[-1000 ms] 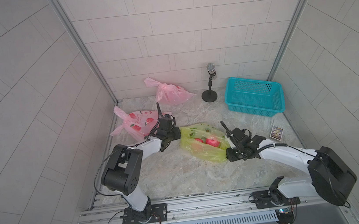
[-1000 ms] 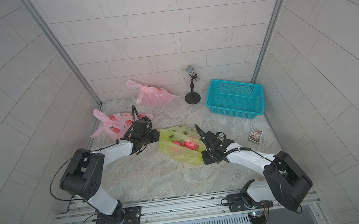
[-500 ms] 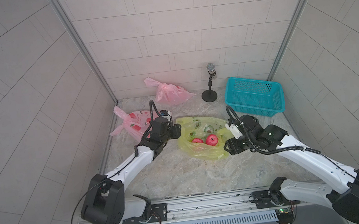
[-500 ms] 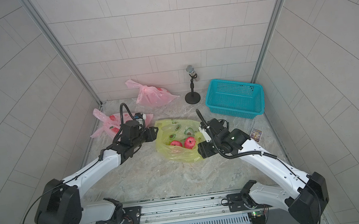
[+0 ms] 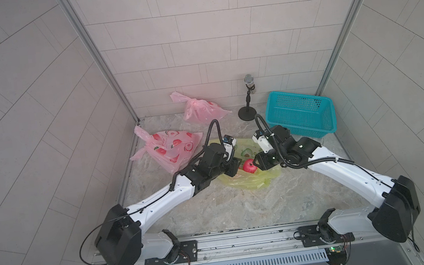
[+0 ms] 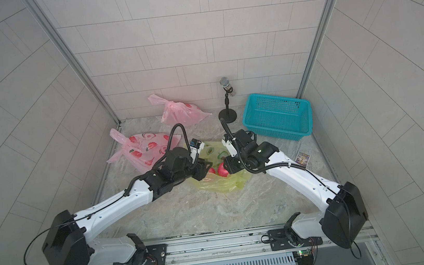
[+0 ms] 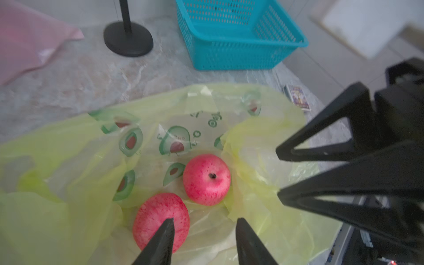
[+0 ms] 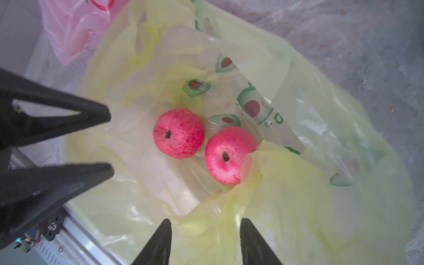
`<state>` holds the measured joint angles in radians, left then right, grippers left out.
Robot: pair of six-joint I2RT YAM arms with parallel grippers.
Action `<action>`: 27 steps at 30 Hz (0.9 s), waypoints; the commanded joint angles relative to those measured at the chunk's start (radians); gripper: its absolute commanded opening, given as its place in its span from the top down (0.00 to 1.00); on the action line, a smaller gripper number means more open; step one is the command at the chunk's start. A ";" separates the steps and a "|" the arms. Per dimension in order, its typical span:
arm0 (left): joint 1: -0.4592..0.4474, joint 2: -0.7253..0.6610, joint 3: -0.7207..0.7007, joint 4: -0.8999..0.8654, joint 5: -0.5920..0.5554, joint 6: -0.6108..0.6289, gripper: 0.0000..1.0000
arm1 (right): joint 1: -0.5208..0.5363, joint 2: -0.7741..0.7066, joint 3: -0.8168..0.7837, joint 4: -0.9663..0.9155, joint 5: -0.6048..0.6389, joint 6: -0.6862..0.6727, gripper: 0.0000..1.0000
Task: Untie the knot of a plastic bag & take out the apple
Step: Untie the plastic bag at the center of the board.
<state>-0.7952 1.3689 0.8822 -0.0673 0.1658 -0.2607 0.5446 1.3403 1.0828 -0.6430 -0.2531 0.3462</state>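
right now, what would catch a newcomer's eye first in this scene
The two red apples lying bare in the opened yellow-green bag at the middle of the table draw the eye first. The left gripper and right gripper hover open over the bag from either side. After that come the teal basket at the far right and two pink bags at the far left.

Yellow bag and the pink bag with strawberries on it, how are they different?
The yellow bag is spread open, so two red apples show inside; the pink bag is bunched shut with tails sticking out. The yellow bag has avocado pictures; the pink bag shows red strawberries. The yellow bag lies between the left claw and right claw; the pink bag lies aside by the wall. Both are thin printed plastic bags on the marbled table.
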 commanded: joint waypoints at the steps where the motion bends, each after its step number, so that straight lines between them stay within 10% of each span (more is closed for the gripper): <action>1: -0.044 0.060 -0.054 -0.044 0.030 0.012 0.55 | -0.083 0.043 -0.015 0.081 0.010 0.005 0.48; 27: -0.113 0.215 -0.233 -0.051 -0.210 -0.075 0.57 | -0.272 0.324 -0.129 0.248 0.216 0.065 0.36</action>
<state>-0.9176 1.5352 0.6651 -0.1017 -0.0208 -0.3138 0.2817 1.6417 0.9787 -0.4088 -0.0883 0.4030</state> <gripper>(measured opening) 0.428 0.634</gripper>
